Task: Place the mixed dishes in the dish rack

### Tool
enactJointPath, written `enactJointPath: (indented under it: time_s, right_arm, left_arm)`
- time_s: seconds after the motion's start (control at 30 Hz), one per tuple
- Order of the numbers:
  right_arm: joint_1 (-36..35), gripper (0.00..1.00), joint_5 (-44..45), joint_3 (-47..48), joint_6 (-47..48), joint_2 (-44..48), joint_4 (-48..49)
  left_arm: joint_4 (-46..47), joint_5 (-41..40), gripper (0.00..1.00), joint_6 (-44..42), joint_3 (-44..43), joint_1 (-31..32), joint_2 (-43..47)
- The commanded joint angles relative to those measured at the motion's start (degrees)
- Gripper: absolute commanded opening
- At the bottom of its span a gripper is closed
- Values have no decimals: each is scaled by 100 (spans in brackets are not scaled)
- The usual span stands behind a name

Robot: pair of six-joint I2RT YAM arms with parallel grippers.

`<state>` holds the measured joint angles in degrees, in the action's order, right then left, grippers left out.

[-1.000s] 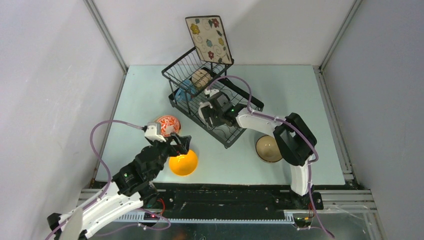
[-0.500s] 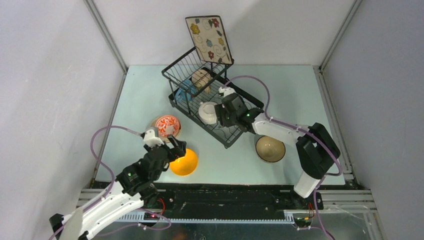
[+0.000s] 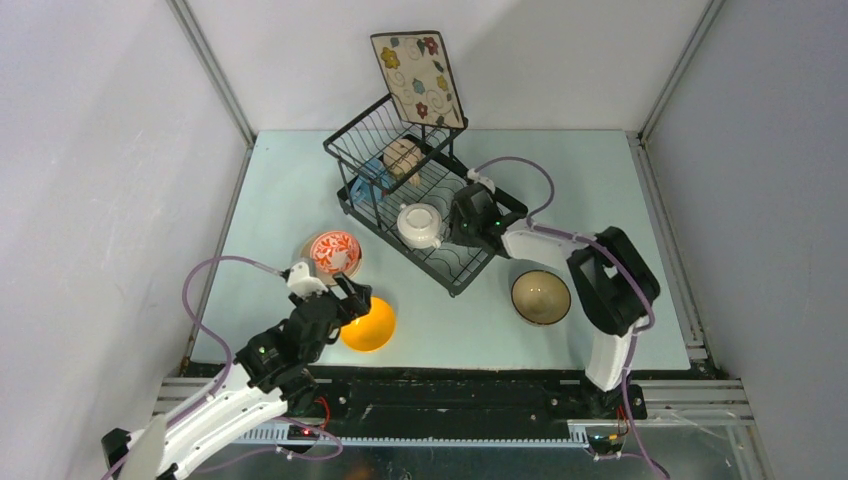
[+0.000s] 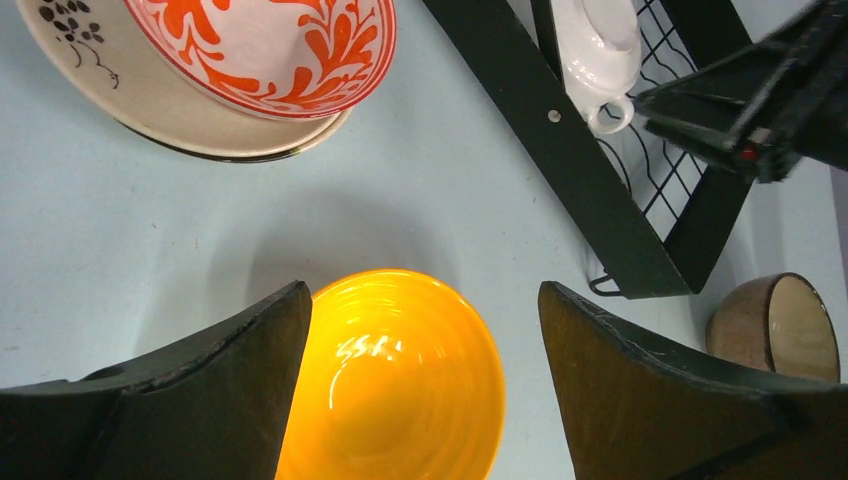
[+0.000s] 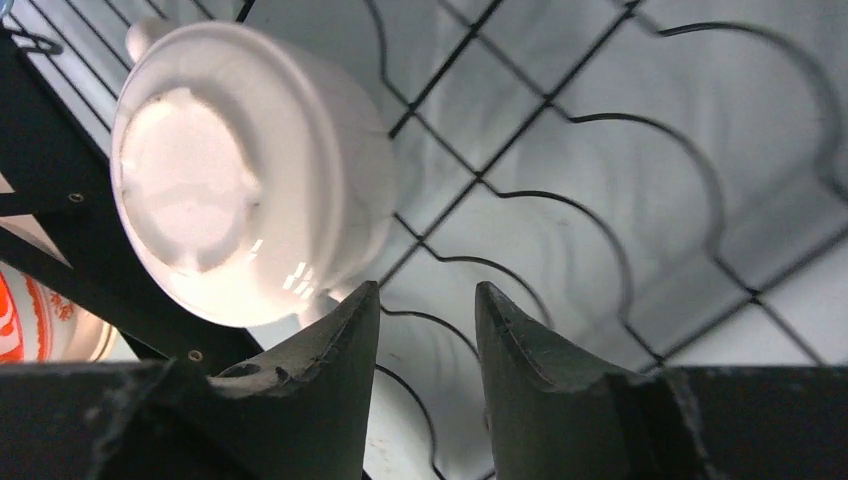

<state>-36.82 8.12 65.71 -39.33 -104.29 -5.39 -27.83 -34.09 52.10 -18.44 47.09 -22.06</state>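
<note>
left end effector (image 4: 424,292): released, jaws spread wide; fingers stand either side of the orange-yellow bowl (image 4: 395,380), no contact visible. Judged to be lining up a rim grasp.
right end effector (image 5: 425,295): released, nothing held; a narrow gap between the fingers, with only rack wire behind it. It hangs over the tray section, at 3 o'clock of the white two-handled bowl (image 5: 240,170) and just beside it.
white two-handled bowl: upside down on the wires of the dish rack (image 3: 470,272), foot up. Judged loaded, inverted to drain.
orange-yellow bowl: upright on the surface (image 3: 290,190), at 7 o'clock of the rack. Not loaded.
red-patterned bowl (image 3: 334,252): sits in the cream round plate (image 4: 120,95), at 9 o'clock of the rack. Both are unloaded; the stack means the bowl must come off first.
tan bowl (image 3: 540,296): upright on the surface at 5 o'clock of the rack. Unloaded.
square cream floral plate (image 3: 417,77): stands on edge at the rack's 12 o'clock end, leaning outward.
blue mug (image 3: 372,172), beige mug (image 3: 402,155): on the lower tray, beneath the raised basket section.
overhead only: both mugs and the floral plate.
left wrist only: the plate's dark sprig pattern under the red bowl.
right wrist only: the empty gap between the right fingers.
</note>
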Motion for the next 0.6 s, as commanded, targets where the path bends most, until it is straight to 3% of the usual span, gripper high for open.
enactJointPath:
  time_s: [0.0, 0.3, 0.57]
  right_arm:
    - [-212, 43, -404, 711, -529, -514, 318]
    - [-142, 45, -1302, 1022, -318, -386, 313]
    - [-28, 47, -1024, 265, 212, 702, 145]
  left_arm:
    - [414, 49, 90, -121, 101, -36, -151]
    - [298, 161, 95, 126, -19, -49, -1066]
    - [-302, -240, 96, -43, -201, -47, -741]
